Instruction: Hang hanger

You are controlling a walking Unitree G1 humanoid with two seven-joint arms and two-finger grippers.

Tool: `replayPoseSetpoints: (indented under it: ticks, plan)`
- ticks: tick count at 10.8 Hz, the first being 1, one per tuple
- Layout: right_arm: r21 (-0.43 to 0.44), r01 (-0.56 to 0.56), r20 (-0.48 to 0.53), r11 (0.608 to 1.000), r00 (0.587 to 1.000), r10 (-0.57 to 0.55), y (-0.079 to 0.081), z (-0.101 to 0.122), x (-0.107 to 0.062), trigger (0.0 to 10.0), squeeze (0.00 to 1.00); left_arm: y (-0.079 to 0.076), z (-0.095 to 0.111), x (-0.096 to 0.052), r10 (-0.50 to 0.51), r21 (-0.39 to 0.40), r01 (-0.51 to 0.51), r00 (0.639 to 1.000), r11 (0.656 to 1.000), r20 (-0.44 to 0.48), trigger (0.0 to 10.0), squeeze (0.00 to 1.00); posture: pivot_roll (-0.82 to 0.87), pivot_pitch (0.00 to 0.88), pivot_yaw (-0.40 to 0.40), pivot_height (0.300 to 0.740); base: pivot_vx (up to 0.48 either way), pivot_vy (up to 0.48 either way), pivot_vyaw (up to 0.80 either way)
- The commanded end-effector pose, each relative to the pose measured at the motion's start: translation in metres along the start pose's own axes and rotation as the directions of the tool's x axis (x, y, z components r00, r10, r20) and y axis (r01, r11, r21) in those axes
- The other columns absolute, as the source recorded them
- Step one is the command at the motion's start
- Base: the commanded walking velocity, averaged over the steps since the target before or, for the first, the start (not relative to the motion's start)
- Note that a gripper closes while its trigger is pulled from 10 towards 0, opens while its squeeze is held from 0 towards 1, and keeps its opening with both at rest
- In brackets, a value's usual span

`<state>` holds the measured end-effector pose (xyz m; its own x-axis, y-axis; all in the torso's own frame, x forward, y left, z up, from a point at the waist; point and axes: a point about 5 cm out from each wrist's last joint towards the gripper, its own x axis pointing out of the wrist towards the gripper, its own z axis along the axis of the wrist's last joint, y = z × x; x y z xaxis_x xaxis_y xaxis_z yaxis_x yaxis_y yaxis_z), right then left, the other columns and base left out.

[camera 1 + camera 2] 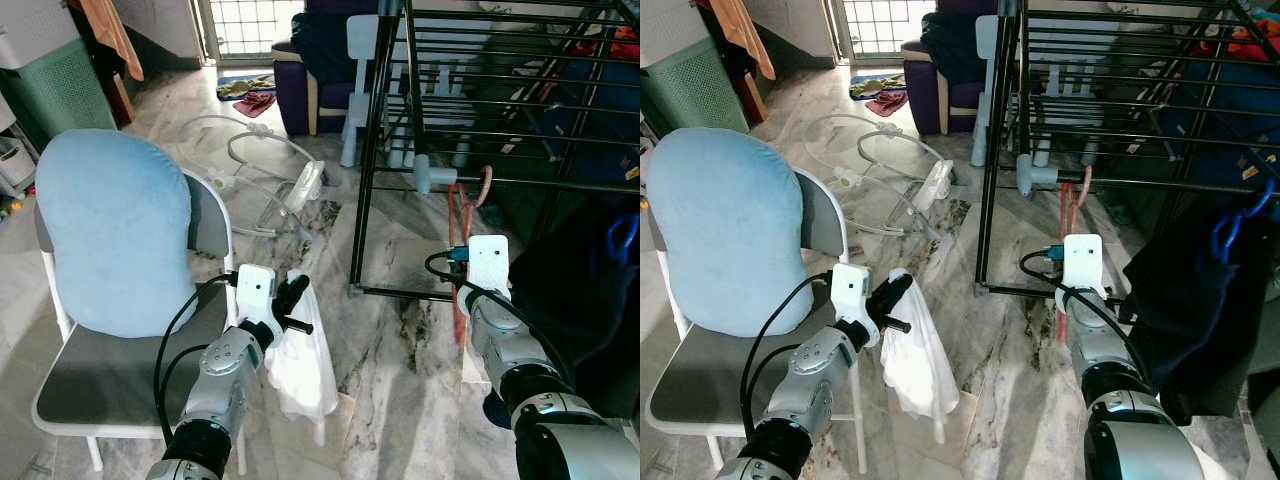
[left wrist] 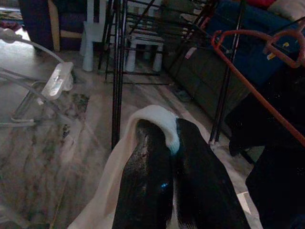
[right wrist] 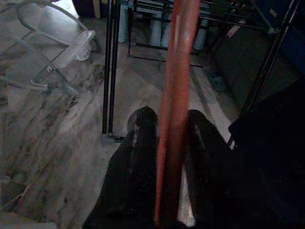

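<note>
Orange hanger (image 3: 174,95) pinched by right fingers (image 3: 138,157), hook blurred; left fingers (image 2: 147,176) pinch white cloth (image 1: 915,365)

The floor (image 1: 400,350) is glossy veined marble. The drying rack (image 1: 470,130) is matt black metal, the hanger (image 3: 174,95) smooth orange plastic, the white garment (image 1: 915,355) soft cloth, the chair cushion (image 1: 115,230) plush blue fabric.

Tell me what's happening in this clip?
The robot stands before a black metal drying rack. Its right gripper is shut on a thin orange plastic hanger, held up near the rack's lower rails but not yet hooked on. Its left gripper pinches a white cloth garment beside a grey chair.
</note>
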<state>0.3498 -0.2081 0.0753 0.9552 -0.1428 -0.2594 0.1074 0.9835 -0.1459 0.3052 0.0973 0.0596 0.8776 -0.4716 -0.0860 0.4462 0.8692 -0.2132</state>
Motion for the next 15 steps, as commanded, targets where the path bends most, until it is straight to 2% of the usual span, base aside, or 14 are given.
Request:
replayPoseSetpoints:
  ticks: [1,7,9,11,12,13,14,15]
  plan:
    - [0.008,0.019,-0.034,1.0,0.999,-0.019,-0.004,-0.005,0.0,0.4,0.0,0.0,0.003,0.001,-0.005,0.02,0.005,1.0,1.0,0.001,10.0,0.0,-0.08,0.036,0.003,0.74,0.0,0.0,0.0]
    - [0.008,-0.016,-0.034,1.0,0.999,0.016,-0.001,-0.011,-0.003,0.1,0.0,-0.001,0.001,0.001,-0.006,0.03,0.007,1.0,1.0,-0.018,10.0,0.0,-0.07,0.025,-0.003,0.74,0.0,0.0,0.0]
    - [0.009,-0.039,-0.017,0.999,0.999,0.039,-0.003,-0.018,-0.008,2.4,0.0,0.0,0.0,0.0,-0.002,0.032,0.003,1.0,0.999,-0.022,10.0,0.0,-0.07,0.024,-0.003,0.74,0.0,0.0,0.0]
    - [0.015,-0.038,-0.011,0.999,0.999,0.038,-0.007,-0.023,-0.012,3.6,0.0,-0.001,-0.001,0.001,-0.006,0.033,0.007,1.0,0.999,-0.026,10.0,0.0,-0.08,0.029,0.003,0.74,0.0,0.0,0.0]
    - [0.007,-0.017,-0.015,1.0,1.0,0.017,-0.013,-0.025,-0.013,10.0,0.0,-0.002,0.0,0.001,-0.011,0.035,0.011,1.0,0.999,-0.028,10.0,0.0,-0.08,0.03,0.008,0.74,0.0,0.0,0.0]
    - [0.012,-0.004,-0.016,1.0,1.0,0.004,-0.017,-0.026,-0.014,10.0,0.0,-0.002,0.0,0.002,-0.013,0.036,0.014,1.0,0.999,-0.028,10.0,0.0,-0.08,0.03,0.012,0.74,0.0,0.0,0.0]
    - [0.013,0.008,-0.014,1.0,1.0,-0.008,-0.019,-0.026,-0.014,10.0,1.0,-0.001,0.001,0.002,-0.014,0.038,0.015,0.999,0.999,-0.03,10.0,0.0,-0.09,0.031,0.016,0.74,0.0,0.0,0.0]
    - [0.011,0.027,-0.015,1.0,1.0,-0.027,-0.022,-0.025,-0.014,10.0,1.0,0.0,0.001,0.002,-0.016,0.041,0.017,0.999,0.999,-0.032,10.0,0.0,-0.09,0.03,0.018,0.74,0.0,0.0,0.0]
